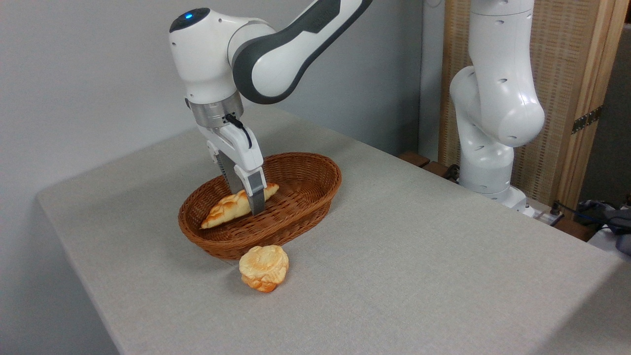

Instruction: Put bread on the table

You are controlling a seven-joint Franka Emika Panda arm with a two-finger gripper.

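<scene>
The bread (223,211), a braided golden loaf, lies inside the brown wicker basket (318,195) on the table (424,256). My gripper (248,201) reaches down into the basket with its fingers open around the loaf's right half. The front finger (256,195) crosses over the loaf and hides part of it. The loaf looks tipped onto its edge, its left tip pointing at the basket's near-left rim.
A small round bun (263,267) sits on the cloth just in front of the basket. The arm's white base column (493,123) stands beyond the table's right edge, with a wooden screen (572,74) behind it.
</scene>
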